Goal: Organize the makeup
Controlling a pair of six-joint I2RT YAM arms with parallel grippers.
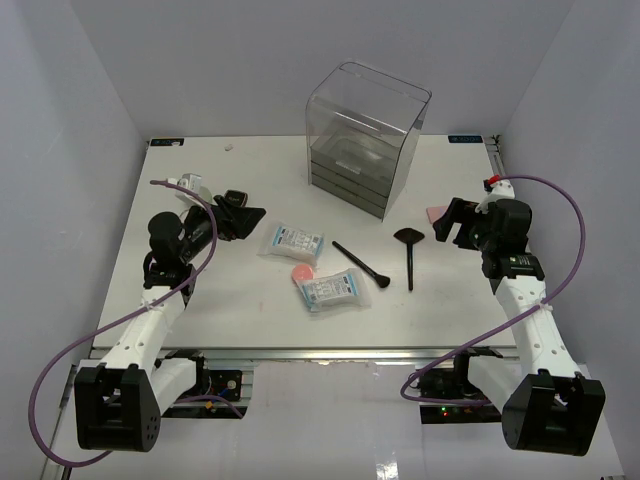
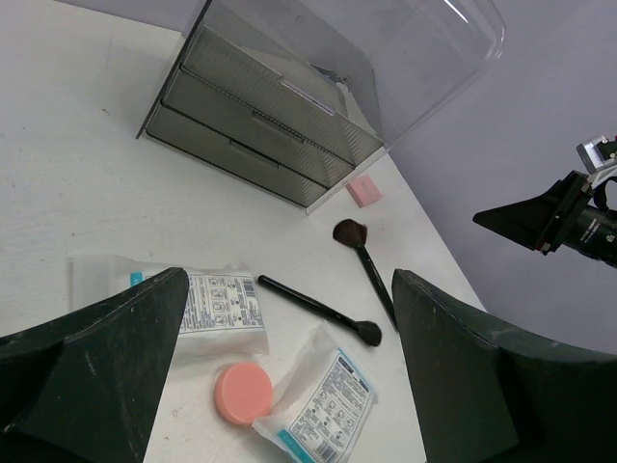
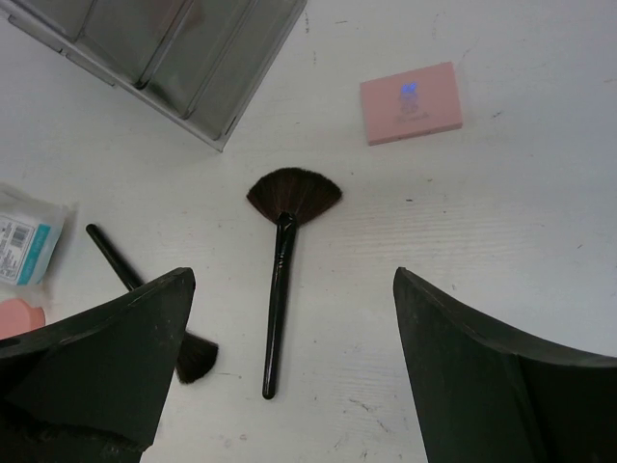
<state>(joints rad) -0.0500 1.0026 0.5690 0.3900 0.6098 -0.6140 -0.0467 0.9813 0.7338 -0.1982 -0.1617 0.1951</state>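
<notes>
My right gripper (image 3: 292, 289), spread and empty, hangs near the drawer box (image 3: 164, 58); I'd pinch the fan brush (image 3: 278, 309) mid-handle, squarely.

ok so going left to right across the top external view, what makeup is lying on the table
upper sachet → lower sachet → straight brush → fan brush → pink square puff. The pink round puff is left out, since it overlaps both sachets.
</notes>
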